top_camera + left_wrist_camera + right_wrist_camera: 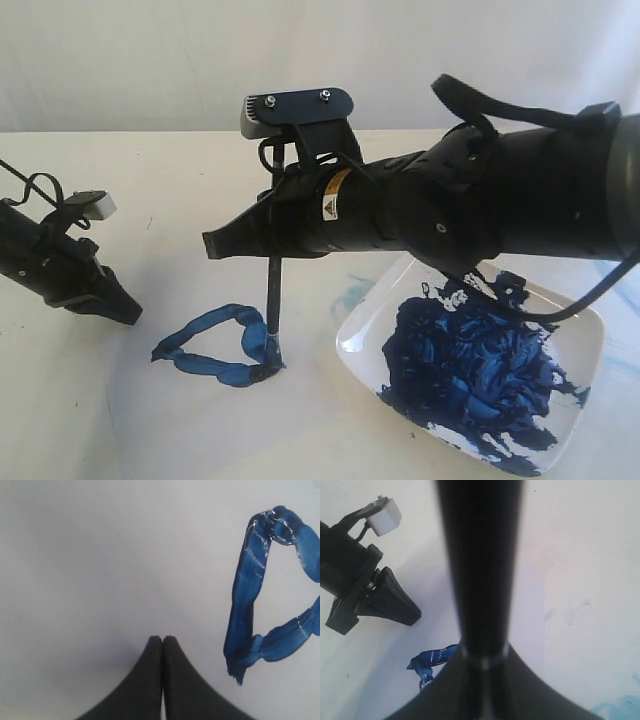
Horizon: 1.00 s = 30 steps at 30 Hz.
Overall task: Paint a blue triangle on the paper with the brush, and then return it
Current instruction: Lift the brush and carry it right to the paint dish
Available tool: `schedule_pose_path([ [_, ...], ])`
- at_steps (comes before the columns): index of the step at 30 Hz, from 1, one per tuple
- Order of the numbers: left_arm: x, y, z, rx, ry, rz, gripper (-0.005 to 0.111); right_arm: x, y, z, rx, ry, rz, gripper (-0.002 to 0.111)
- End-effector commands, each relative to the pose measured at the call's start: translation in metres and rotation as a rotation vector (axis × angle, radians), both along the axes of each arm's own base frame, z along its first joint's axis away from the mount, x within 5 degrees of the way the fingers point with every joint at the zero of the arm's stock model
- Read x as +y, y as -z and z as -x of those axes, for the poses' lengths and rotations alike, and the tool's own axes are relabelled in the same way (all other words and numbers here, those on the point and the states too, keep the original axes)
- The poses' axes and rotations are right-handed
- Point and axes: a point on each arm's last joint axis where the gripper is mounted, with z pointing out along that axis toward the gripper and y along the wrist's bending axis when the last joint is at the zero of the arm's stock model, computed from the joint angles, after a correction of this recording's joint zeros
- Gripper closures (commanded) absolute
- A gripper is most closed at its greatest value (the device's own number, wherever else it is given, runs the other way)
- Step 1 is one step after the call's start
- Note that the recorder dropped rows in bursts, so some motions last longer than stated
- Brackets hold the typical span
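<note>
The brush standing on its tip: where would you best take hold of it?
Grip the brush on its bare upper shaft, coming from the side with jaws closing across it. It stands nearly upright, thin and straight, and its lower end sits in wet paint at the blue triangle. The right gripper holds it there.

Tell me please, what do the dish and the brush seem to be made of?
The dish: probably glazed ceramic, possibly glossy plastic; it is white and smooth, with a sheen on its rim. The brush: a slim, straight black handle, painted wood or plastic; the look does not settle which.
</note>
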Motion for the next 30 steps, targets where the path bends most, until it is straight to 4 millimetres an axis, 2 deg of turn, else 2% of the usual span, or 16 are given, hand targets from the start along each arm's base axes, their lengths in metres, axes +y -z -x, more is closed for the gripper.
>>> schedule_pose_path([
  [1, -0.002, 0.001, 0.003, 0.021, 0.006, 0.017, 0.107, -0.004, 0.0, -0.001, -0.006, -0.004, 0.033, 0.108],
  [15, -0.002, 0.001, 0.003, 0.021, 0.006, 0.017, 0.107, -0.012, -0.013, -0.004, -0.032, 0.016, 0.0, 0.108],
  [19, -0.002, 0.001, 0.003, 0.021, 0.006, 0.017, 0.107, -0.016, -0.033, -0.001, -0.087, 0.014, -0.071, 0.108],
  [20, -0.002, 0.001, 0.003, 0.021, 0.006, 0.017, 0.107, -0.02, -0.047, 0.002, -0.12, 0.013, -0.114, 0.108],
  [23, -0.002, 0.001, 0.003, 0.021, 0.006, 0.017, 0.107, -0.028, -0.066, 0.007, -0.163, 0.014, -0.154, 0.108],
  [27, -0.003, -0.001, 0.002, 0.015, -0.003, 0.026, 0.107, -0.046, -0.087, 0.009, -0.203, 0.041, -0.177, 0.108],
  [30, -0.003, -0.011, 0.002, -0.009, -0.009, 0.035, 0.107, -0.064, -0.1, 0.009, -0.215, 0.084, -0.18, 0.108],
])
